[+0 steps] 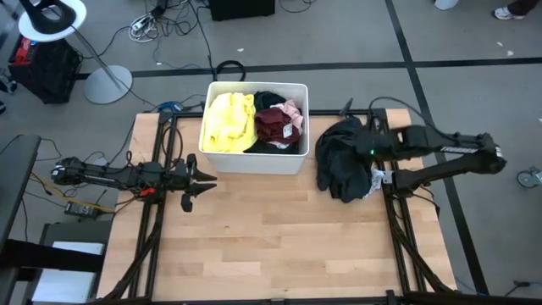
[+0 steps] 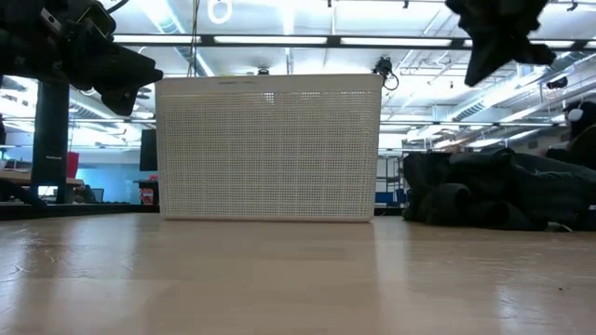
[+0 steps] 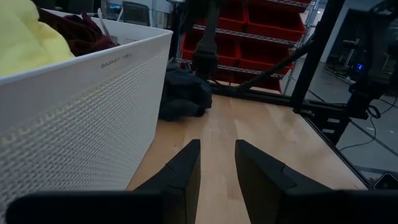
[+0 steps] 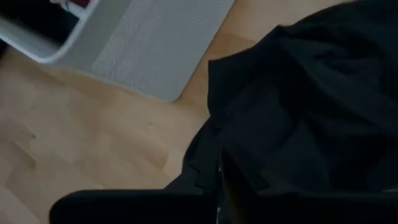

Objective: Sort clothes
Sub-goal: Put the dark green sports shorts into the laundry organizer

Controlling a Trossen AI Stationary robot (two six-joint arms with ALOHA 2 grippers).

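A white bin [image 1: 222,158] at the back of the wooden surface [image 1: 271,237] holds a yellow garment [image 1: 229,121], a maroon garment [image 1: 273,124] and a pink garment [image 1: 293,110]. To the bin's right lies a heap of black clothes [image 1: 343,161], over which the right gripper [image 1: 369,144] hangs; its fingers are nearly together. The left gripper [image 3: 216,163] waits just left of the bin's front corner, fingers [image 3: 186,171] slightly apart and holding nothing.

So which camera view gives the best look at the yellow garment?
The high view: it looks straight down into the white bin and shows the whole yellow garment filling its left side. The left wrist view catches only a yellow bulge above the rim. The low view shows just the bin's wall, and the right wrist view misses it.
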